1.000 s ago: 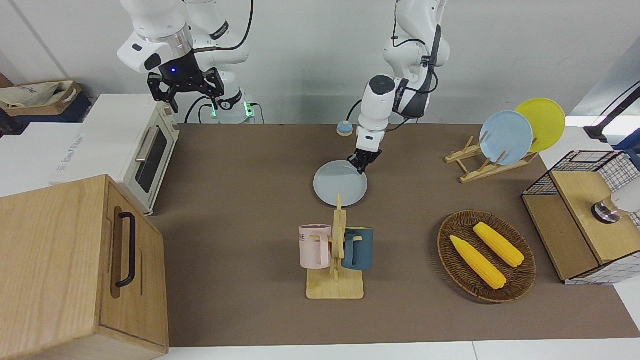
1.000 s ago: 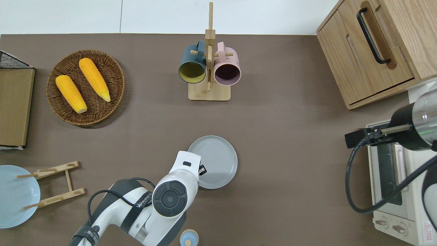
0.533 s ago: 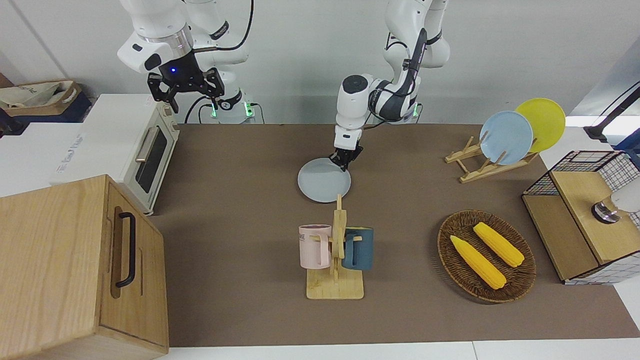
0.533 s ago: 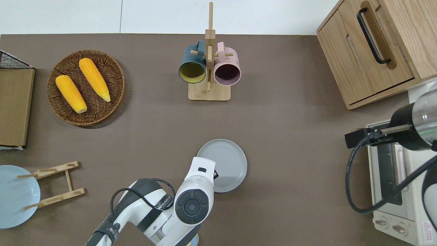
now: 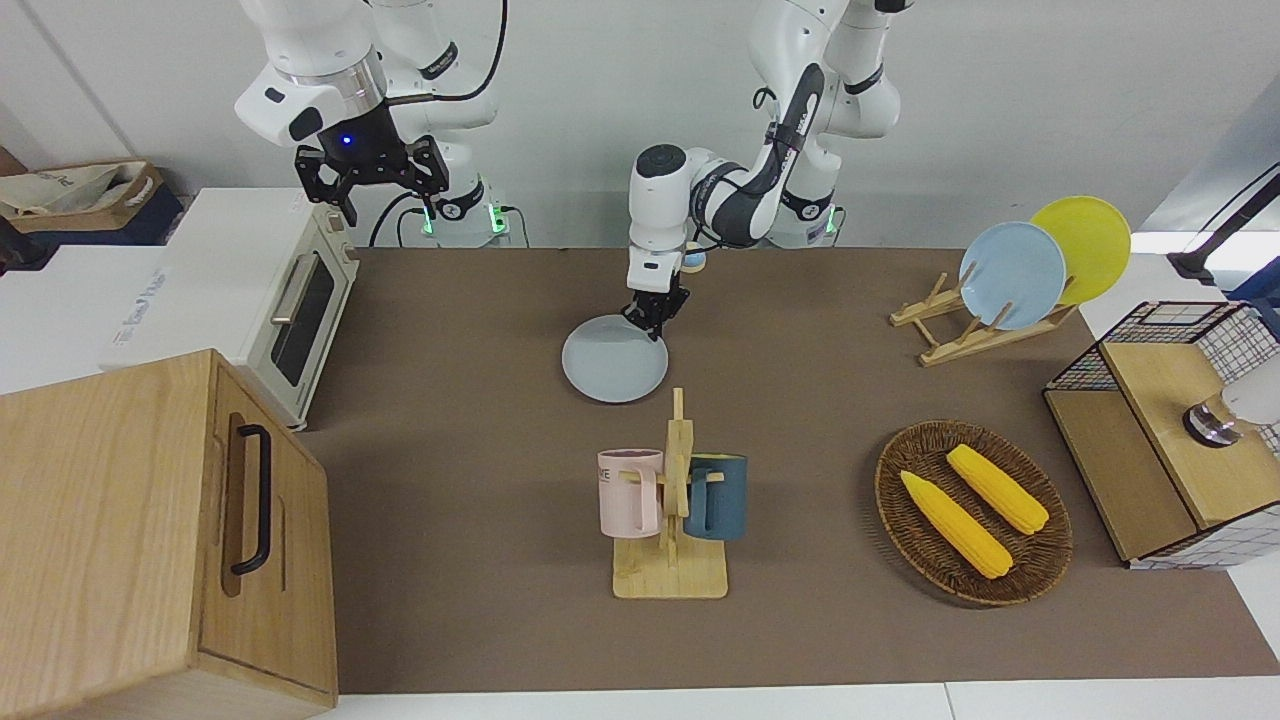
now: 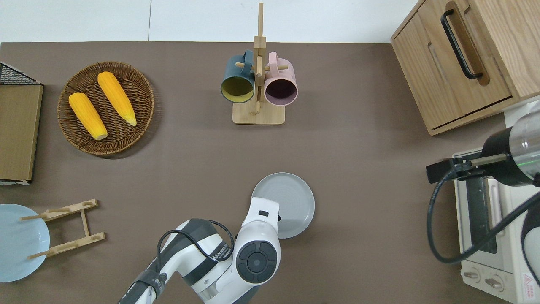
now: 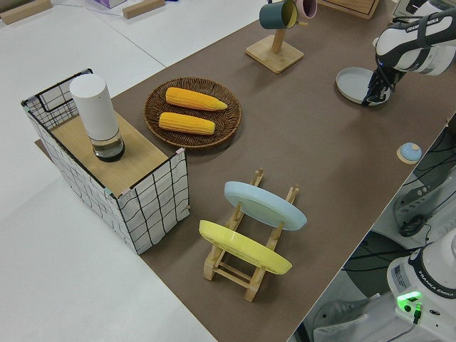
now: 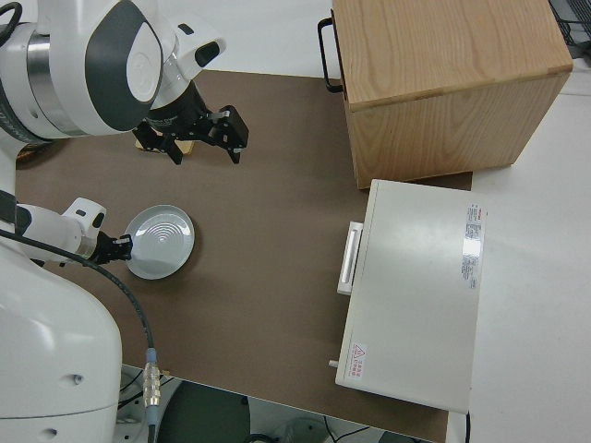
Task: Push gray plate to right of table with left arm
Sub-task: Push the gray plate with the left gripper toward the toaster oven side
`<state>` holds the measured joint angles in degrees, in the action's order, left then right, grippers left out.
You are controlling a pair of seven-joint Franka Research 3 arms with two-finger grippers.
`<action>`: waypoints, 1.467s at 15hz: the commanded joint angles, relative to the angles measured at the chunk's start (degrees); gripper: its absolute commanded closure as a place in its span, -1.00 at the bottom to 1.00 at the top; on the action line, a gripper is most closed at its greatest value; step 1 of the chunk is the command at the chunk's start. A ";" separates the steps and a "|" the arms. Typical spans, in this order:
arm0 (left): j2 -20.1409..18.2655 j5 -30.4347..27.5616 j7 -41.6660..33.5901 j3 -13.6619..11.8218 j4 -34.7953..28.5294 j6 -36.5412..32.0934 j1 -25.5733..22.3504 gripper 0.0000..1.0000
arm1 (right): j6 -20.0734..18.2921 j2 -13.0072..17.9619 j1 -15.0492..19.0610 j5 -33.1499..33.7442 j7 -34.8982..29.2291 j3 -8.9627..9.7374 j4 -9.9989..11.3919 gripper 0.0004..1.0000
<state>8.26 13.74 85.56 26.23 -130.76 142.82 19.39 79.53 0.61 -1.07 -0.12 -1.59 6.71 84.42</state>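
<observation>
Your gray plate [image 6: 287, 202] sits low in the middle of the overhead frame, flat on the table [image 6: 371, 147], about midway along its length and nearer to the robots than the mug rack [image 6: 258, 84]. Judge it as light, stiff and rather slick on that matte top: it should slide easily but may spin or slip off your contact if you push off-centre, and it could chip if it strikes something. Don't grasp it; press on the rim (the low raised edge gives you something to bear against) at the side toward the left arm's end, so the push runs through the plate's centre.

Your left gripper [image 5: 652, 318] is down at the plate's rim, at centre-left of the front frame, the forearm bent steeply downward from a folded elbow. Its fingers are together. The right gripper [image 5: 372, 178] is parked, fingers spread apart, holding nothing.
</observation>
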 commanded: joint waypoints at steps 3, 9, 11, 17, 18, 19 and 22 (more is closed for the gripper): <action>5.36 3.13 6.72 -0.31 4.81 -1.93 4.24 1.00 | -0.69 0.36 1.16 -0.59 0.01 0.76 -0.22 -0.97; 9.22 3.57 10.41 -0.39 9.90 -4.39 7.58 1.00 | -0.69 0.36 1.16 -0.59 -0.08 0.85 -0.22 -0.97; 10.37 5.76 13.04 -0.39 11.22 -4.48 8.64 1.00 | -0.69 0.36 1.16 -0.59 0.01 0.85 -0.22 -0.97; 15.55 9.72 18.68 -0.57 17.63 -7.37 11.89 1.00 | -0.69 0.36 1.16 -0.59 0.01 0.76 -0.22 -0.97; 16.08 9.64 18.77 -0.57 18.68 -8.25 12.16 1.00 | -0.69 0.36 1.16 -0.59 0.01 0.76 -0.22 -0.97; 16.61 9.72 19.03 -0.57 19.57 -8.95 12.77 1.00 | -0.78 0.36 1.16 -0.59 0.01 0.85 -0.22 -0.97; 18.02 9.81 20.35 -0.66 21.59 -10.01 14.26 1.00 | -0.69 0.36 1.16 -0.59 0.01 0.85 -0.22 -0.97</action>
<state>21.07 21.95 103.26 26.09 -113.22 134.67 30.83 79.53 0.61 -1.07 -0.12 -1.59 6.71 84.42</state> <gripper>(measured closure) 0.974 0.013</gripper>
